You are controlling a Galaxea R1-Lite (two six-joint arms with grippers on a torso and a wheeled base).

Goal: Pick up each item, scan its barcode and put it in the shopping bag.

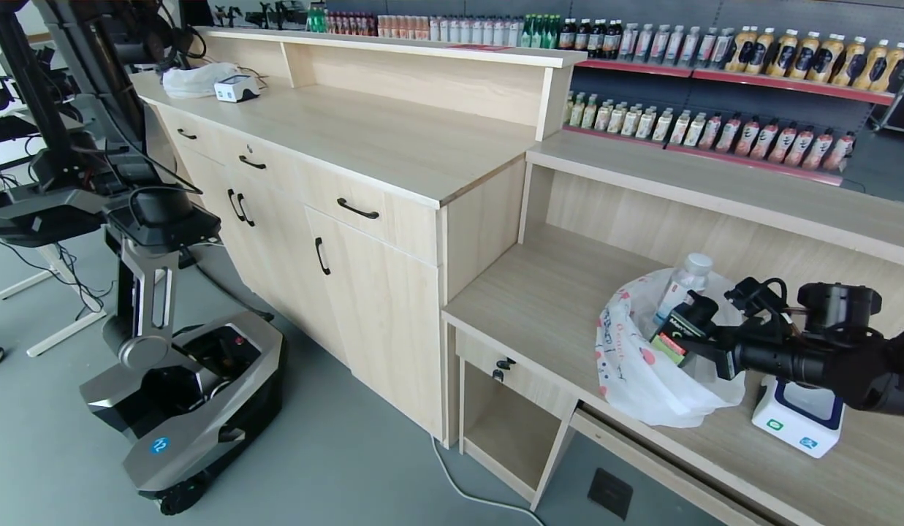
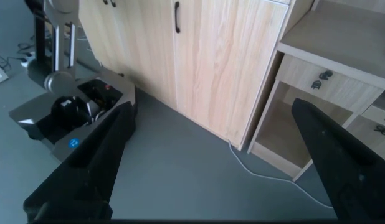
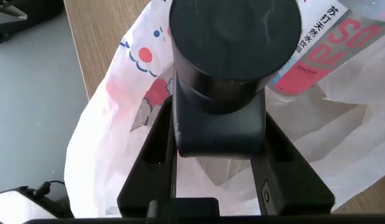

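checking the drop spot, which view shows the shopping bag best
Head view: the whole shopping bag on the counter, a bottle inside. The right wrist view shows part of it behind a dark item. The left wrist view faces floor and cabinet.

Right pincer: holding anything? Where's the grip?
The right pincer pinches a dark canister by the sides of its body, below the round top, over the shopping bag. Left pincer open, empty.
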